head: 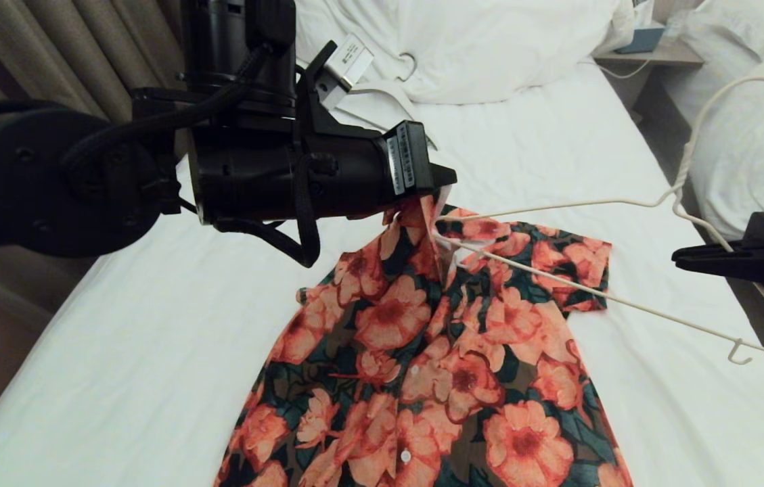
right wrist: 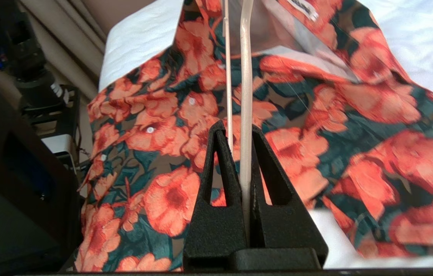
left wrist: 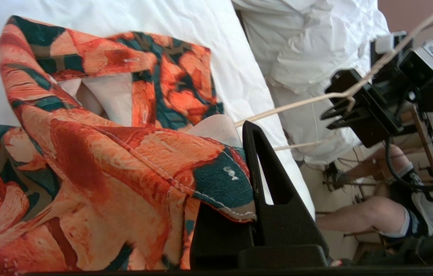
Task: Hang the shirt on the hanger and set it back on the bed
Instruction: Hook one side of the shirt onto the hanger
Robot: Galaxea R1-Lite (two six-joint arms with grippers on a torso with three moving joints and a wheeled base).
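Observation:
The flowered shirt (head: 422,352) lies face up on the bed (head: 118,338), its collar end raised off the sheet. My left gripper (head: 432,193) is shut on the collar edge; in the left wrist view the cloth (left wrist: 124,165) drapes over one finger of that gripper (left wrist: 242,132). The thin cream hanger (head: 557,204) hangs in the air, hook up at the right, one shoulder end poked into the neck opening. My right gripper (head: 683,257) is shut on the hanger's wire (right wrist: 246,76), seen between its fingertips (right wrist: 238,132) above the shirt (right wrist: 170,191).
A big white pillow (head: 490,47) heads the bed, with a thicker white hanger (head: 382,88) in front of it. A second white bed (head: 754,149) and a bedside shelf (head: 652,51) stand right; curtains (head: 50,47) at left. A person's legs (left wrist: 373,214) show beside the bed.

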